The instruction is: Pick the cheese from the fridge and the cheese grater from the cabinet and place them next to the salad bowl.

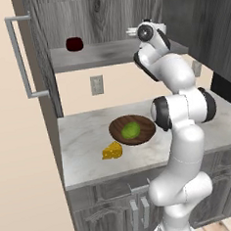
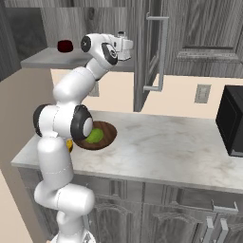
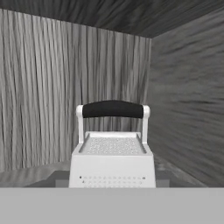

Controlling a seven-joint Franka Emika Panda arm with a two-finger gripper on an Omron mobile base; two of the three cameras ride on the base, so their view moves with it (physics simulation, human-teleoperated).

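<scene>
Pale marble counter (image 1: pixel 85 139), beige wall (image 1: pixel 120 85) with outlet (image 1: pixel 97 84), perhaps wooden floor.

Readable text: none can be read in any of the three views.
Cheese grater (image 3: pixel 112 151): plain white body with a black handle and rows of small holes; no brand or label.
Cabinet (image 1: pixel 95 21): grey wood grain, no lettering.
Wall outlet (image 1: pixel 97 84): blank grey plate, no markings legible.
Dark red cup (image 1: pixel 74 44): plain, no print.
Dark appliance (image 2: pixel 231 121) on the counter: black face, no display digits legible.
</scene>
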